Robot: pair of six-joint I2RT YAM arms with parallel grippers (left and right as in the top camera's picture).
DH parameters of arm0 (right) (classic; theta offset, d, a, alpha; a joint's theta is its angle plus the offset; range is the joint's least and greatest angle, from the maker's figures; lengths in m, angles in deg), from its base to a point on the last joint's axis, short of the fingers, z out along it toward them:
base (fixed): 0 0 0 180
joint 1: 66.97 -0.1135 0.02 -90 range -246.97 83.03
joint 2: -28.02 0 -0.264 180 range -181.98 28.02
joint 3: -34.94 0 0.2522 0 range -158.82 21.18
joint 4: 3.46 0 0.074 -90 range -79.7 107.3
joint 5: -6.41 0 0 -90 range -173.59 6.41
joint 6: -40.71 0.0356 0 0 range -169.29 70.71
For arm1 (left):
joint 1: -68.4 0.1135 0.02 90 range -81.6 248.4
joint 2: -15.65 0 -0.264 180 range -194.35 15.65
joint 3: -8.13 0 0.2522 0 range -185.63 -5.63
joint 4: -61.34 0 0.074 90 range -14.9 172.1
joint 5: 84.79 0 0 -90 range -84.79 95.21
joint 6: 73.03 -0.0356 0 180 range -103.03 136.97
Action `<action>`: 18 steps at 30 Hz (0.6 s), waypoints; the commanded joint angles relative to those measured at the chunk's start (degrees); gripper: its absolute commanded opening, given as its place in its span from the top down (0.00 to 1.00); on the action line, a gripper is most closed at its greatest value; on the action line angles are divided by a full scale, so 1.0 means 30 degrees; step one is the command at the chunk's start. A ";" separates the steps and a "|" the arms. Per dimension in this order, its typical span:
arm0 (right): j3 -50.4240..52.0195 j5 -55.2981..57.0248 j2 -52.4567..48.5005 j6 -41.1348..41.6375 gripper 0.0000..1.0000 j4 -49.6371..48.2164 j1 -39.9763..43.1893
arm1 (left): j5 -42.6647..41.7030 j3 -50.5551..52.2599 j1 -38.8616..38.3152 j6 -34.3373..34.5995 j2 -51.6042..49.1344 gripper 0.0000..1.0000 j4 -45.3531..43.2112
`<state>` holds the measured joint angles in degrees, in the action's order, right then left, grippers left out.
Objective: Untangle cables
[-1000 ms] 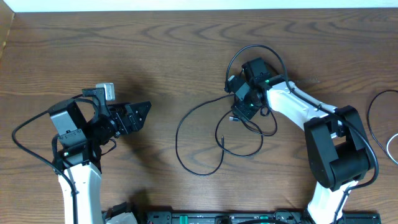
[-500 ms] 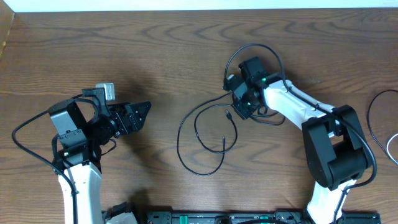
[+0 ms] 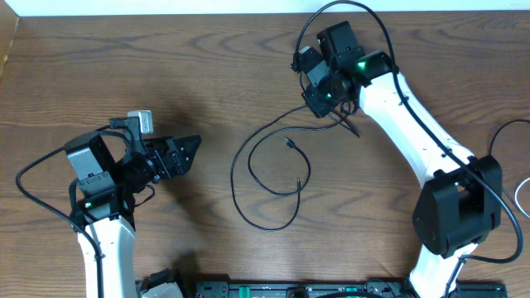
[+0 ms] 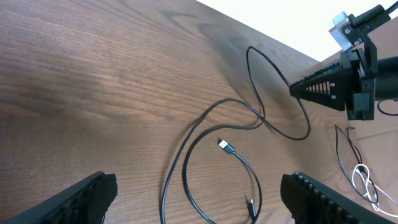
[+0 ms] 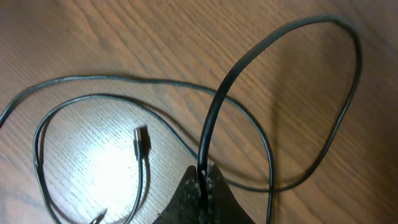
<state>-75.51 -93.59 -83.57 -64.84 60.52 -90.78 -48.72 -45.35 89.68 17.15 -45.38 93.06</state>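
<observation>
A thin black cable (image 3: 248,178) lies in loose loops at the table's middle, with one plug end (image 3: 290,143) inside the loop. My right gripper (image 3: 352,126) is shut on a strand of this cable (image 5: 214,118), which rises out of the fingertips (image 5: 211,186) and arcs round to the right. In the right wrist view a plug (image 5: 142,140) lies on the wood left of the tips. My left gripper (image 4: 199,183) stands open and raised over the table, well left of the loops, nothing between its fingers. The left wrist view shows the cable (image 4: 249,115) and the right gripper (image 4: 320,90) beyond it.
More cables lie at the table's right edge: a black loop (image 3: 497,153) and a white-grey one (image 3: 522,194), also visible as the white-grey cord (image 4: 365,185) in the left wrist view. The left arm (image 3: 99,174) takes up the near left. A dark rail (image 3: 331,290) runs along the front edge.
My right gripper has shut on the black cable and moved toward the far side, drawing the strand with it and opening the small tangle into wider loops. The left arm has not moved.
</observation>
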 commanded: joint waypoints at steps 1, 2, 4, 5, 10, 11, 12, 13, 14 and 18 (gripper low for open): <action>0.0102 0.0386 -0.0058 0.0386 0.99 0.0036 -0.0044 | -0.0379 0.0066 0.0102 0.0029 0.0022 0.10 -0.0015; 0.0182 0.0583 -0.0102 0.0765 0.99 -0.0138 -0.0066 | -0.0379 0.0066 0.0102 0.0029 0.0022 0.11 -0.0015; 0.0284 0.0794 -0.0437 0.2244 0.99 -0.0787 -0.0153 | -0.0379 0.0066 0.0102 0.0029 0.0022 0.11 -0.0015; 0.0284 0.0772 -0.0627 0.2506 0.98 -0.0918 -0.0211 | -0.0379 0.0066 0.0102 0.0029 0.0022 0.11 -0.0015; 0.0284 0.0794 -0.1880 0.4517 0.53 -0.0036 -0.1260 | -0.0372 0.0066 0.0102 0.0022 0.0022 0.11 -0.0022; 0.0284 0.0787 -0.2055 0.5122 0.50 0.0233 -0.1457 | -0.0372 0.0066 0.0102 0.0022 0.0022 0.11 -0.0029; 0.0284 0.0787 -0.2266 0.5697 0.48 0.0474 -0.1654 | -0.0372 0.0066 0.0102 0.0022 0.0022 0.11 -0.0036; 0.0284 0.0794 -0.2455 0.6280 0.48 0.0641 -0.1865 | -0.0372 0.0066 0.0102 0.0022 0.0022 0.11 -0.0036; 0.0284 0.0794 -0.2601 0.6885 0.47 0.0721 -0.2062 | -0.0372 0.0066 0.0102 0.0022 0.0022 0.11 -0.0036; 0.0306 0.0954 -0.3082 0.9712 0.46 0.0685 -0.2565 | -0.0379 0.0066 0.0102 0.0066 0.0022 0.11 -0.0015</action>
<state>-74.72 -91.30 -91.83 -45.13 62.53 -97.60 -48.72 -45.35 89.68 17.15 -45.38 93.06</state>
